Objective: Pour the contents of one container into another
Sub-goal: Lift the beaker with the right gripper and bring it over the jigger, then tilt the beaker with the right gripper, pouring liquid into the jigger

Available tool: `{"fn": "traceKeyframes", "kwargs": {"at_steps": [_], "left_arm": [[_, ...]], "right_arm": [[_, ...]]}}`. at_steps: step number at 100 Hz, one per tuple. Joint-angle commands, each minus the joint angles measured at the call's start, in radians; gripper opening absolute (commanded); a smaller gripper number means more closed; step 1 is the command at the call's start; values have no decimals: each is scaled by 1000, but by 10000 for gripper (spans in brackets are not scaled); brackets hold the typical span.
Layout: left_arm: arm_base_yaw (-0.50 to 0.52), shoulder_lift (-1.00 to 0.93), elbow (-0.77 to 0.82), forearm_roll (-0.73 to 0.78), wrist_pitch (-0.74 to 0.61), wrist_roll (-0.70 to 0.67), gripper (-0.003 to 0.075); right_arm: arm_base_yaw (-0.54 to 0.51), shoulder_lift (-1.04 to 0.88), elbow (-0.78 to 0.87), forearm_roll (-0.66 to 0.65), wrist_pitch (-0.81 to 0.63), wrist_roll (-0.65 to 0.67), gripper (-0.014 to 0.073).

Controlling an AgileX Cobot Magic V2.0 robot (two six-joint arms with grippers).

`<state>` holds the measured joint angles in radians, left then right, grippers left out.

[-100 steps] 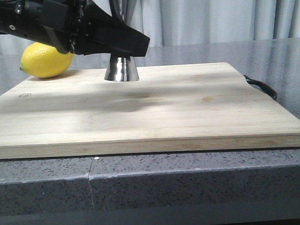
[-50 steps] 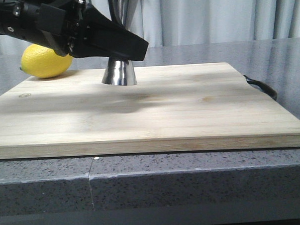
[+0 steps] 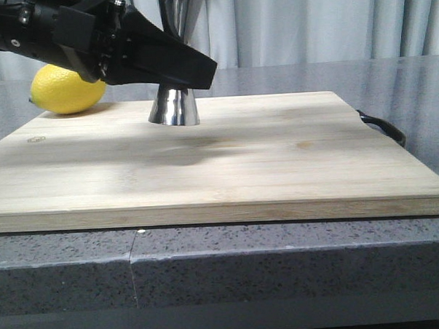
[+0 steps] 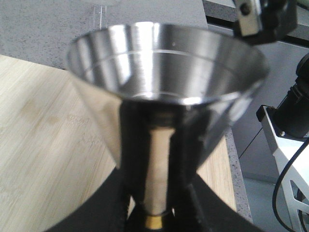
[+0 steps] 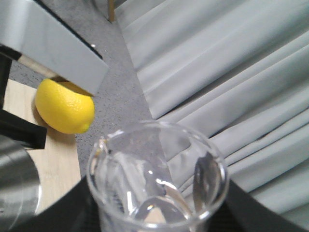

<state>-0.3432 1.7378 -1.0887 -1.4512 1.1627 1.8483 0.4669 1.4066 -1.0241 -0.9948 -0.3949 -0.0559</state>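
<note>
Jigger upright just above board, left gripper clamped at its waist; beaker in right gripper, mouth toward camera.

left gripper shifted slightly left and down over the last second, jigger went with it, base moving a touch left above the cutting board. almost no movement in the last half second.

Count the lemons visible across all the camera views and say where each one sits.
1. A single lemon lies on the back-left corner of the wooden cutting board, behind the left arm. Others could be hidden behind that arm.
</note>
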Motion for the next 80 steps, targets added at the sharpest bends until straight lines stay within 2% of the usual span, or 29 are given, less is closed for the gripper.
{"fn": "traceKeyframes", "kwargs": {"at_steps": [1, 80], "left_arm": [[-9, -51, -32, -88, 116, 6, -19], [-9, -51, -32, -131, 116, 27, -19]], "right_arm": [[-2, -41, -35, -8, -42, -6, 108], [-2, -41, -35, -143, -13, -6, 108]]}}
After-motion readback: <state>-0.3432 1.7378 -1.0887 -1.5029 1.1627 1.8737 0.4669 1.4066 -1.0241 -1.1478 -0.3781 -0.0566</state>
